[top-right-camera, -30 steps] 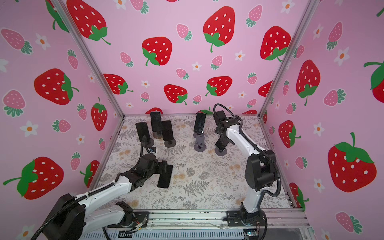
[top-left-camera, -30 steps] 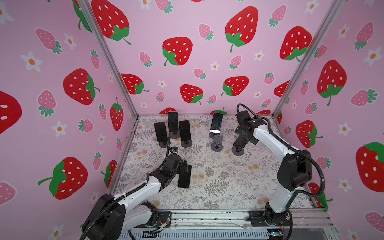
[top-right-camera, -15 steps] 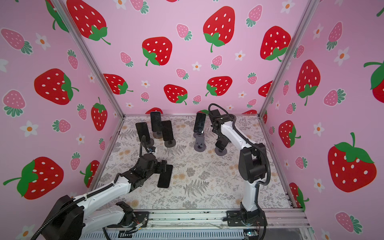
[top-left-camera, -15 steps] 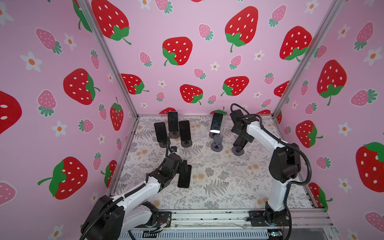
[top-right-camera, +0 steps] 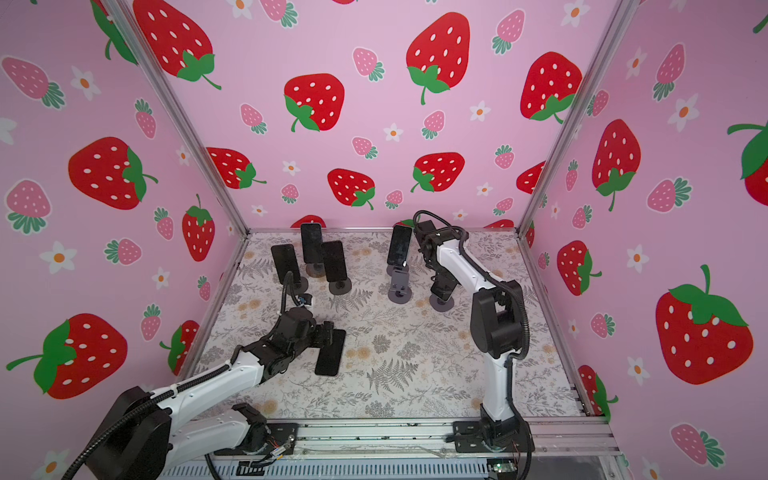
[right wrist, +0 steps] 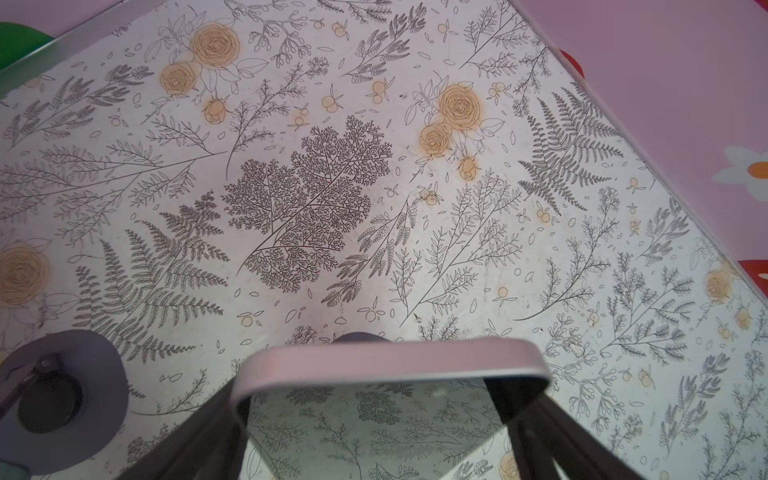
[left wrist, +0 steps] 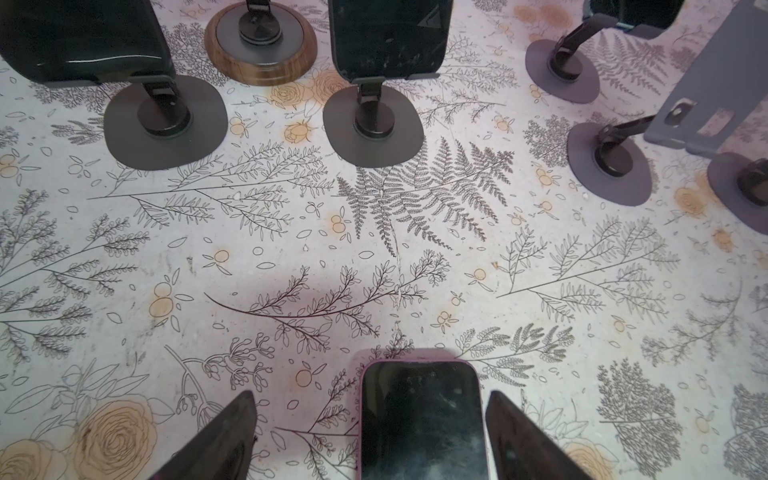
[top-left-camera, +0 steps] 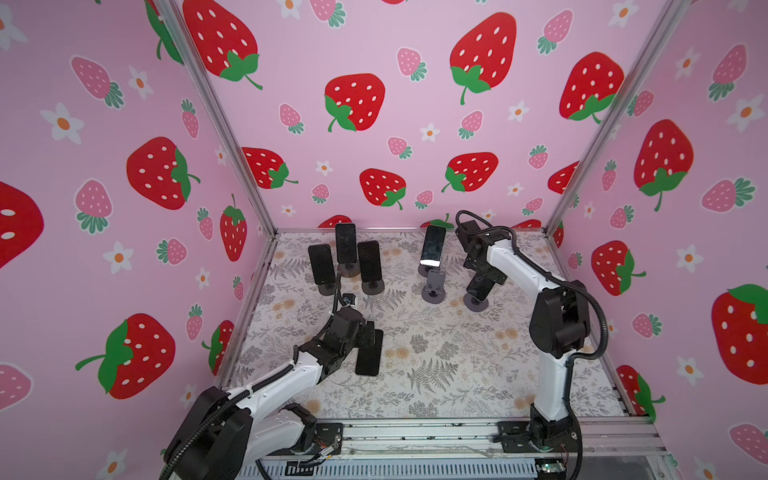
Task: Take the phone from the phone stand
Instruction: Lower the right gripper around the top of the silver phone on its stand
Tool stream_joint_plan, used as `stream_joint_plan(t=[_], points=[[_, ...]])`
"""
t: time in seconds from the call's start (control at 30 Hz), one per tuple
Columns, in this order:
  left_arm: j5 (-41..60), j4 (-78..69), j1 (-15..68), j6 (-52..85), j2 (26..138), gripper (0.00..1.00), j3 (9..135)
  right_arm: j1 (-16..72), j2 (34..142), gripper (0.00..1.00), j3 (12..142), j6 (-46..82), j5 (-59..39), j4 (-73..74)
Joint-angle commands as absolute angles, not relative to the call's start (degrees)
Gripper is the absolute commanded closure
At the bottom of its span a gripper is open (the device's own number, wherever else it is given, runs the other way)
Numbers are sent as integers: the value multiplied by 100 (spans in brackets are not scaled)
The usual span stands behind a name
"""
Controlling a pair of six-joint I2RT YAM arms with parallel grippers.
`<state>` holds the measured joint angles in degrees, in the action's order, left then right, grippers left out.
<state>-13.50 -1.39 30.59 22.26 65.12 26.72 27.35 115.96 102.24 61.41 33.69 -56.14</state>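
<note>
The phone [right wrist: 390, 359] is leaning on its stand [top-left-camera: 476, 304] at the right rear of the table [top-left-camera: 457, 374], with its pale rim facing the right wrist camera. The right gripper [top-left-camera: 481, 284] is reaching down over it with one finger along each side edge. The fingers [right wrist: 195, 440] are lying close against the phone, but I cannot tell whether they are pressing it.

Just beside it, toward the middle, an empty stand [top-left-camera: 433, 286] is standing. Behind that, an upright phone [top-left-camera: 433, 247] is resting on a stand of its own. Farther left, three more phones [top-left-camera: 345, 243] are sitting on stands near the back wall.

Nearer the front, a flat phone [left wrist: 422, 419] is lying dark face up on the table. The left gripper [left wrist: 370, 399] is hanging over it with fingers spread. A clear gap is showing beside one finger, and the other is lying just beside the phone's edge.
</note>
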Motion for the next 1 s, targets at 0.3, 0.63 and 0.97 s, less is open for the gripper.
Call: stream_joint_plan(t=[0.3, 0.63, 0.97], points=[[-1451, -66, 3041, 2165, 6522, 12, 2732, 2587, 10614, 4, 9160, 5459, 2982, -4422], [-1485, -75, 3040, 2152, 6556, 12, 2733, 2324, 10249, 4, 8575, 4950, 2326, -3736], [-1485, -88, 3039, 2147, 6609, 12, 2743, 2251, 10374, 5, 8483, 4969, 2156, -3581]])
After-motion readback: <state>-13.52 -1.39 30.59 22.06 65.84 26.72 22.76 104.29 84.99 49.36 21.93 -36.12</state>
